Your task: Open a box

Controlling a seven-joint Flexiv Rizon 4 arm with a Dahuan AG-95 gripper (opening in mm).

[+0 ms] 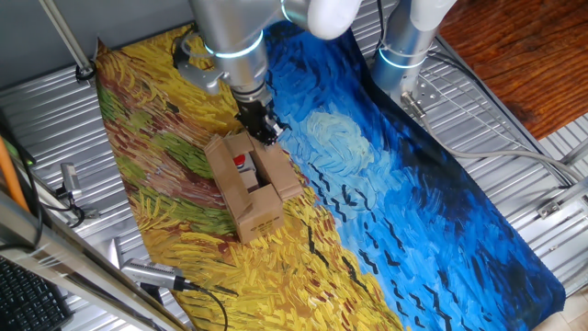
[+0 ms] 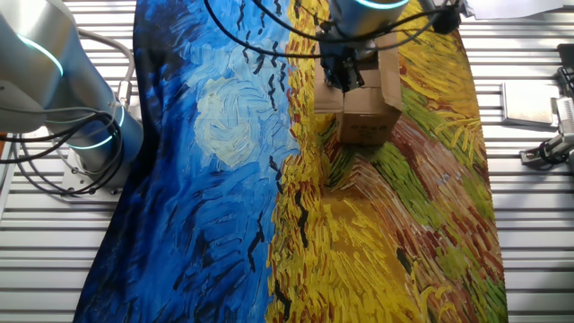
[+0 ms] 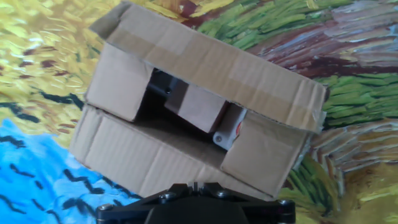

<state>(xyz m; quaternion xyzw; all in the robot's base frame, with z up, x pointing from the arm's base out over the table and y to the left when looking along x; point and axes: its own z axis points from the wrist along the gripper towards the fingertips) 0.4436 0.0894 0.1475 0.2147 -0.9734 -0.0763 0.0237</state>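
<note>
My arm's black two-finger gripper [image 1: 261, 126] sits low over the far end of the small elongated brown cardboard box [image 1: 248, 191], right at its upper opening. From one fixed view I cannot tell whether the fingers are spread or pressed together; the black parts merge against the box edge. The other fixed view shows the gripper [image 2: 345, 72] from the opposite side, dark cables looping round the wrist, fingers again unreadable. In the hand view the black fingers of the hand show along the bottom edge, fingertips closed together.

The box [image 2: 363, 94] lies on the painted cloth with yellow and blue brush strokes [image 1: 386, 184], on the yellow-green part, just beside the line where yellow meets blue. The cloth [image 2: 206, 179] covers a ribbed metal table [image 1: 514, 147].

Hand view: the box [image 3: 205, 118] fills the frame, seen from above. One long flap stands raised at the top, another long flap is folded outward at the bottom, the two short end flaps lean inward. Between them I see a beige unit with a red patch [image 3: 230, 134] inside; it shows also in one fixed view as a red-and-white spot [image 1: 242, 163].

A second silver arm base [image 2: 76, 117] stands off the cloth's blue edge.
</note>
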